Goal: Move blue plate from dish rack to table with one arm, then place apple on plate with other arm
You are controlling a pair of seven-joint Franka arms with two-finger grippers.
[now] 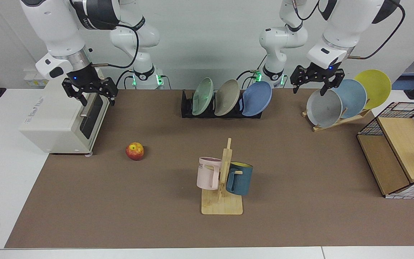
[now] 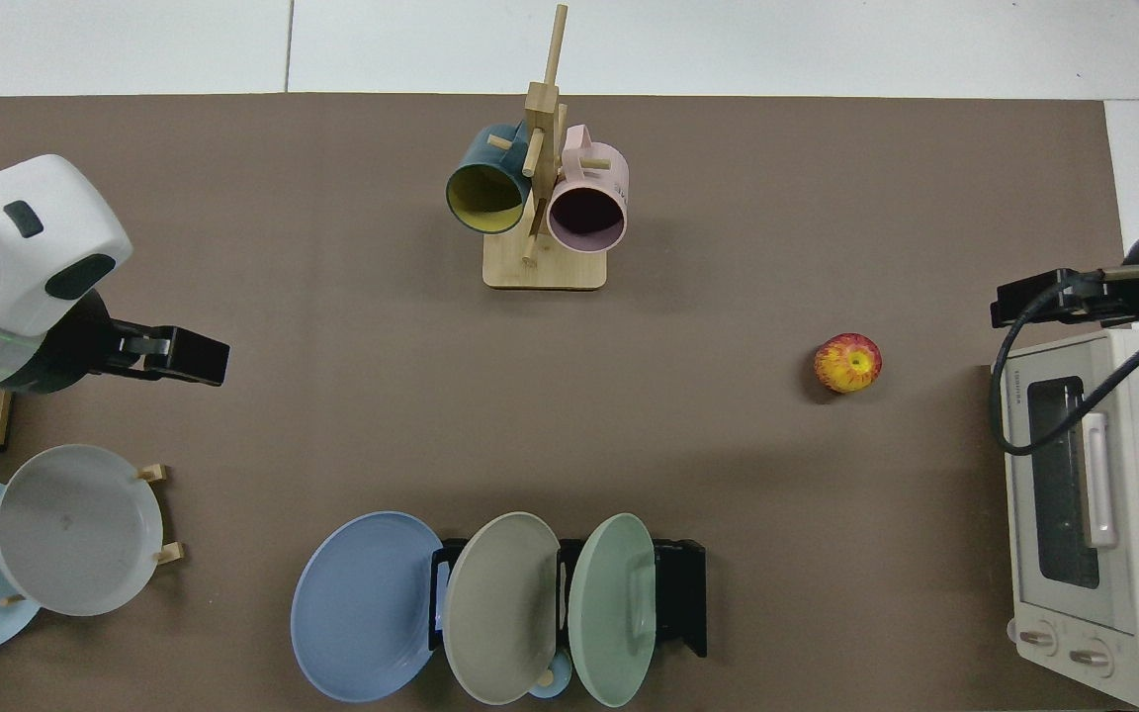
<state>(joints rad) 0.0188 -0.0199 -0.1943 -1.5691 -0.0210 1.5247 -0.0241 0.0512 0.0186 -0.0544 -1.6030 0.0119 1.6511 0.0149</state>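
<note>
The blue plate (image 1: 258,98) (image 2: 362,605) stands on edge in the end slot of the black dish rack (image 1: 186,108) (image 2: 685,597), beside a beige plate and a green plate. On the brown mat of the table (image 1: 300,172) the red and yellow apple (image 1: 135,151) (image 2: 847,363) lies alone. My left gripper (image 1: 309,88) (image 2: 196,357) hangs open and empty above the grey plate on the wooden stand, well off to the side of the rack. My right gripper (image 1: 97,100) (image 2: 1044,299) is open and empty over the toaster oven, behind the apple.
A wooden mug tree (image 1: 223,187) carries a pink mug and a teal mug at mid-table. The white toaster oven (image 1: 65,122) stands by the right arm. The slanted wooden stand (image 1: 340,120) holds grey, sky-blue and yellow plates. A wire-and-wood box (image 1: 404,154) sits beyond it.
</note>
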